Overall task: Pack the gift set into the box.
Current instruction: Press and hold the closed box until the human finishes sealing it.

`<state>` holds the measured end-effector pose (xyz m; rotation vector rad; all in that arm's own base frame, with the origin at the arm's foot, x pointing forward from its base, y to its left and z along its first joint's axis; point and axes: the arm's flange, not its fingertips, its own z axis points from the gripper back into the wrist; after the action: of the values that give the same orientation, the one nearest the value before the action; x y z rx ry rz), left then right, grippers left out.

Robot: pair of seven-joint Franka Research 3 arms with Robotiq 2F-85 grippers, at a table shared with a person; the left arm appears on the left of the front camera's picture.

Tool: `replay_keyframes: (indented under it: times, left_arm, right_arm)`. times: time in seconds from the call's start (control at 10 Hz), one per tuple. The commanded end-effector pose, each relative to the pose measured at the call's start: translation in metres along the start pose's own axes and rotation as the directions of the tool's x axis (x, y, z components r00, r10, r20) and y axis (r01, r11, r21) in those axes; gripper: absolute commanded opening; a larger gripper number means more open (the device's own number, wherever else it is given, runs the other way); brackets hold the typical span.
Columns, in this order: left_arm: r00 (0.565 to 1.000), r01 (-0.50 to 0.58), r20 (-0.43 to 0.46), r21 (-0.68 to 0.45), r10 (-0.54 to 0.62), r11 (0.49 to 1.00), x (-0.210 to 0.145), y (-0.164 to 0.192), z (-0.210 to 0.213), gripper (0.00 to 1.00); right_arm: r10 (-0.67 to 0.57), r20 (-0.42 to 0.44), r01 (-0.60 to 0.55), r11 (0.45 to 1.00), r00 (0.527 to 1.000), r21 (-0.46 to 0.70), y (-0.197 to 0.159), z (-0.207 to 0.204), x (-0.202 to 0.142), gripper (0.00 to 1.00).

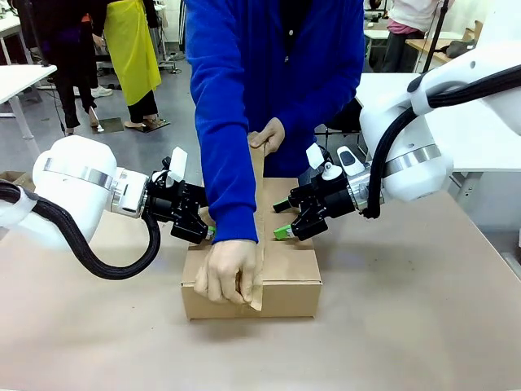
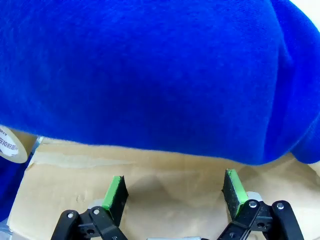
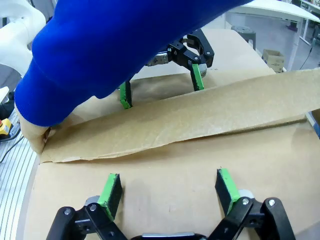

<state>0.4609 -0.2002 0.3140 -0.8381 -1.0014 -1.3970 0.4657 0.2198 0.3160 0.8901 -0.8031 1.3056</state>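
The box (image 1: 293, 300) is a brown cardboard carton in the middle of the table, its top flaps folded down. My left gripper (image 1: 203, 230) is open, its green pads resting on the box top (image 2: 170, 175) from the left. Across the seam, my right gripper (image 1: 279, 220) is open over the right flap (image 3: 170, 165). A person in a blue sleeve (image 2: 150, 75) stretches a brown paper strip (image 3: 200, 117) along the seam. One hand (image 1: 228, 273) presses it at the near edge. The other hand (image 1: 269, 134) holds it up at the far end. The gift set is hidden.
The person's forearm (image 1: 232, 187) crosses between the two grippers, close above my left gripper (image 2: 175, 192). My left gripper (image 3: 161, 87) also appears beyond the strip in the right wrist view. A tape roll (image 2: 10, 147) lies at the box's edge. Bare tabletop (image 1: 407, 326) lies around the box.
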Motion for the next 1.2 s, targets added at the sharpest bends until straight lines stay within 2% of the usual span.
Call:
replay_keyframes:
  times: [0.0,1.1]
  left_arm:
    - [1.000,0.019,0.010,0.013,-0.019,1.000,-0.0035,-0.0026,-0.0010,1.00]
    - [1.000,0.019,0.010,0.013,-0.019,1.000,-0.0035,-0.0026,-0.0010,1.00]
  right_arm:
    - [-0.005,0.001,0.005,1.000,1.000,0.002,0.0003,0.0005,-0.0025,1.00]
    - [-0.005,0.001,0.005,1.000,1.000,0.002,0.0003,0.0005,-0.0025,1.00]
